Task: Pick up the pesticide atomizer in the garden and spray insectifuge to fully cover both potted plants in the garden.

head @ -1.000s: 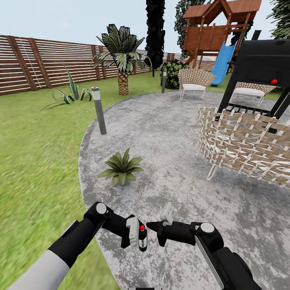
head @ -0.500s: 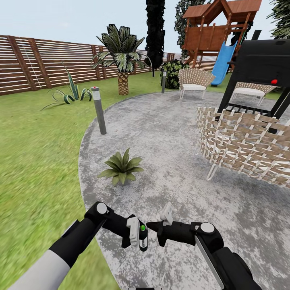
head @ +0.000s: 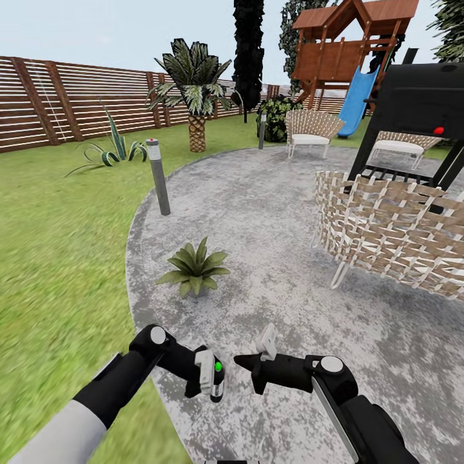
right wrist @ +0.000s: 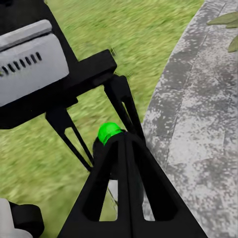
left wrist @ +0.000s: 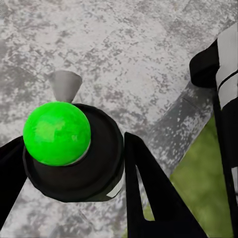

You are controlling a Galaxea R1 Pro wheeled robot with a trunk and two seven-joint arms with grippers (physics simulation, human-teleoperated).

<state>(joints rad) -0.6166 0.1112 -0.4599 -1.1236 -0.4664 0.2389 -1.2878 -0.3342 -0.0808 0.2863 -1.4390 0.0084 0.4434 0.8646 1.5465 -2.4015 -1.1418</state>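
Patio (head: 270, 212) is lying open ahead, plant (head: 193, 265) sitting near its grass edge. Left gripper (head: 207, 380) is clamping the atomizer (head: 216, 379). Right gripper (head: 243, 362) is pressing its fingers together, empty.

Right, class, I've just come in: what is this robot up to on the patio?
The left pincer grips the pesticide atomizer, whose top button glows green. The right pincer sits shut beside it, holding nothing. Both hang low over the grey patio, and one potted plant stands just ahead of them near the lawn's edge.

The pesticide atomizer (left wrist: 74, 153) body (below its cap) shows below the dark fingers (left wrist: 148, 193).
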